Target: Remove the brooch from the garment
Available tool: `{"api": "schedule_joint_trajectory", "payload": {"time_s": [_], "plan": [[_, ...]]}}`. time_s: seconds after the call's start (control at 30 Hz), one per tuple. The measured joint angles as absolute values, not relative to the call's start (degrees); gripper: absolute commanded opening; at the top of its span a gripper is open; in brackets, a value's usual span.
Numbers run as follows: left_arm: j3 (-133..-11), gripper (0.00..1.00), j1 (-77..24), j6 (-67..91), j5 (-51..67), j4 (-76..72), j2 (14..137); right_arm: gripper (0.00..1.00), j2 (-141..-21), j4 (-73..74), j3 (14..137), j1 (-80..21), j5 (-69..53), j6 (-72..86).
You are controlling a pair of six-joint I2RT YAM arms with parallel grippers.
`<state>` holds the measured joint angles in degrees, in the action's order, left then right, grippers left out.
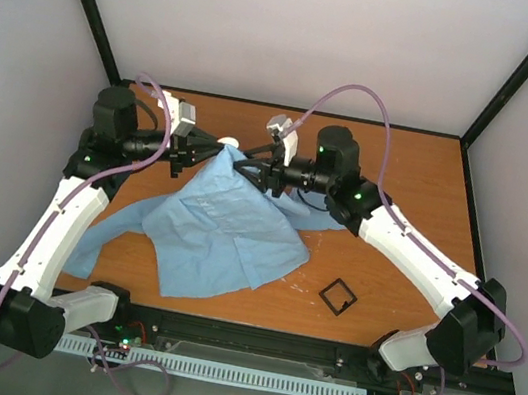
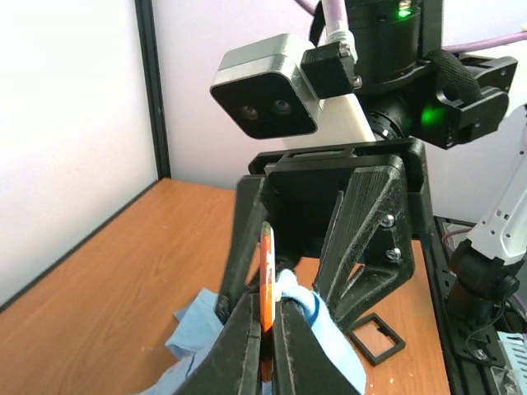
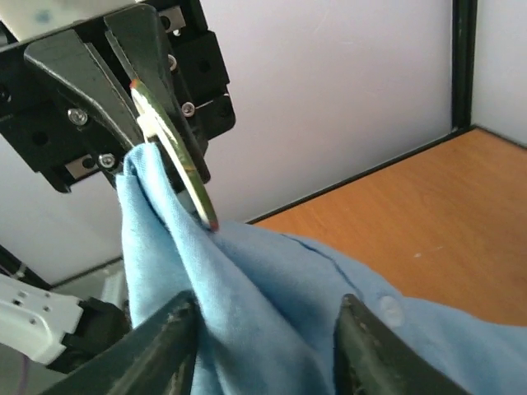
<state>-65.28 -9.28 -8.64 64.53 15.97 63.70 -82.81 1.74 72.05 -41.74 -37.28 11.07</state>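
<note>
- A white-walled booth with black corner posts encloses an orange-brown table [image 1: 405, 171].
- Toward the near right corner lies a small black square frame [image 1: 338, 296], well apart from both arms and no part of the job.
- The blue garment [image 1: 228, 232] sprawls over the left-centre of the table, one part drawn up in a ridge toward the far edge.
- The right tool [image 3: 268, 317] straddles that ridge, a finger on each side of the cloth. It does not pinch the cloth but only brackets it.
- Just beyond, nearer the far edge, the left tool [image 2: 265, 329] is clamped on the brooch [image 3: 177, 156], a thin disc seen edge-on, with a tuft of cloth caught beside it.
- The brooch lies up the ridge from the right tool, toward the left arm, which has it. I judge that the tools come together next, the right closing at the brooch as the left lets go.
</note>
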Motion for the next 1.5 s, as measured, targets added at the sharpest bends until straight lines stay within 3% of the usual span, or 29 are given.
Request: {"api": "schedule_joint_trajectory", "payload": {"time_s": [0.17, 0.5, 0.8, 0.87, 1.07, 1.17, 1.23, 1.27, 1.33, 1.4, 1.5], "plan": [[-65.1, 0.01, -9.3, -7.7, 67.9, 12.0, 63.1, 0.54, -81.1, 4.4, 74.6, -38.2, -38.5, 8.3], [-65.3, 0.01, -9.5, -10.1, 74.5, 17.5, 63.5, 0.47, -79.4, 2.9, 78.5, -36.9, -50.3, 5.8], [-66.9, 0.01, -9.5, -12.7, 75.1, 21.7, 64.3, 0.43, -84.3, 10.5, 85.4, -38.6, -52.5, 1.3], [-67.2, 0.01, -9.5, -13.0, 75.1, 22.1, 64.5, 0.38, -85.2, 11.7, 86.3, -38.9, -52.5, 0.6], [-67.4, 0.01, -9.5, -14.2, 74.6, 24.2, 64.8, 0.04, -87.4, 14.7, 88.2, -39.8, -53.1, -0.9], [-67.9, 0.02, -9.5, -14.5, 74.3, 25.2, 65.5, 0.03, -87.6, 16.0, 88.8, -39.9, -53.4, -1.5], [-68.2, 0.1, -9.5, -14.7, 74.1, 26.0, 65.6, 0.03, -87.6, 16.1, 88.9, -39.9, -53.3, -2.0], [-68.4, 0.25, -9.5, -15.0, 73.9, 26.6, 65.7, 0.03, -87.6, 16.1, 88.9, -39.9, -53.1, -2.1], [-69.2, 0.38, -9.5, -16.3, 73.5, 27.8, 65.9, 0.03, -87.3, 14.8, 88.1, -39.9, -52.3, -1.8], [-70.3, 0.47, -9.5, -17.4, 73.2, 29.7, 66.4, 0.02, -85.9, 11.2, 85.1, -39.8, -51.0, -0.1], [-72.1, 0.52, -9.6, -19.2, 73.5, 32.5, 67.0, 0.03, -82.7, 3.1, 77.6, -39.1, -48.8, 4.2]]}}
